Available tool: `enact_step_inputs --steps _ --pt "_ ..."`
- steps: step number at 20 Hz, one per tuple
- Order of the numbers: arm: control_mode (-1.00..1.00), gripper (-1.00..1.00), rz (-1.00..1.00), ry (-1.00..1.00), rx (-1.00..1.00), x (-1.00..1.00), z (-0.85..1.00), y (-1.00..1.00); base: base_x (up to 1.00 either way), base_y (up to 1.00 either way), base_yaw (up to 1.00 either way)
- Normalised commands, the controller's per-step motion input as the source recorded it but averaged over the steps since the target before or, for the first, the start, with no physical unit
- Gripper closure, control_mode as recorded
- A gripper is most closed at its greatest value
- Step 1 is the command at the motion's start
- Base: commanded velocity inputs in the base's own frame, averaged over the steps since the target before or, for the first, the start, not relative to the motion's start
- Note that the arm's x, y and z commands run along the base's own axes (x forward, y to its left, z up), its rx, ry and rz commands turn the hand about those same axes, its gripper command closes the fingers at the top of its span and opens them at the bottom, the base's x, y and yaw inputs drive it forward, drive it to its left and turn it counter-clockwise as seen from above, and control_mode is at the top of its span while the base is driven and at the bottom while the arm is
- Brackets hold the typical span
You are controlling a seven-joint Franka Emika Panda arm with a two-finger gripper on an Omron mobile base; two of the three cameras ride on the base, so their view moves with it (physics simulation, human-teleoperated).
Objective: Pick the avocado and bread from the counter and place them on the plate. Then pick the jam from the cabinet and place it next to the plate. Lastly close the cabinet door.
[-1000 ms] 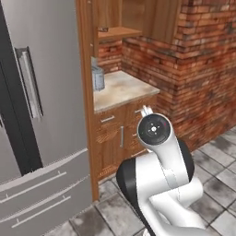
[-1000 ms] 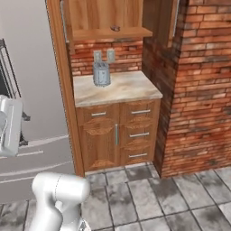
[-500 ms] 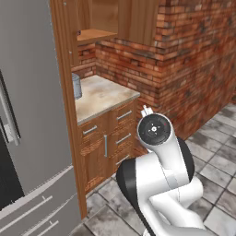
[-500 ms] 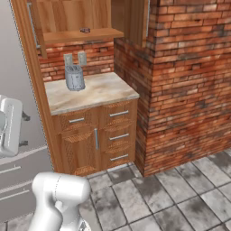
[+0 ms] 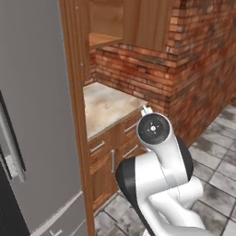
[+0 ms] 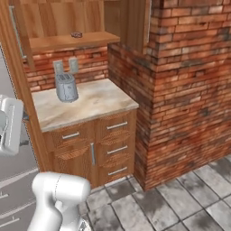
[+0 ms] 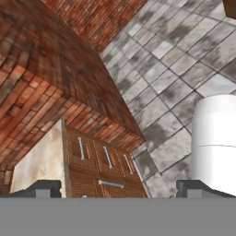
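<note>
Showing the gripper (image 7: 118, 186) with jaws spread wide and empty, angled down toward the cupboard fronts and floor, while the counter (image 6: 97, 101) lies ahead and above the jaws, carrying a toaster (image 6: 66, 87); avocado, bread and plate not visible.

Base drove closer; counter (image 6: 97, 106) now larger, shifted in view.

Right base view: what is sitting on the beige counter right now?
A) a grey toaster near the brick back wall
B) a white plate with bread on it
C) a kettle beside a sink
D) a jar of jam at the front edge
A: a grey toaster stands toward the back of the counter, close to the brick back wall.
</note>
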Motion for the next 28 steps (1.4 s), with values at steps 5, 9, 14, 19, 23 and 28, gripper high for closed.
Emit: enact_step_inputs --steps 5,9,14,19,23,28 --pt "1.0 -1.0 0.0 0.0 0.0 0.0 0.0 0.0 0.61 -0.06 0.05" --pt "1.0 -1.0 0.0 0.0 0.0 0.0 0.0 0.0 0.35 -0.32 0.23" --pt "1.0 -1.0 0.0 0.0 0.0 0.0 0.0 0.0 0.3 -0.31 0.26" --pt "1.0 -1.0 0.0 0.0 0.0 0.0 0.0 0.0 0.34 -0.29 0.29" --pt "1.0 -1.0 0.0 0.0 0.0 0.0 0.0 0.0 0.35 -0.35 0.34" --pt "1.0 -1.0 0.0 0.0 0.0 0.0 0.0 0.0 0.31 -0.32 0.32"
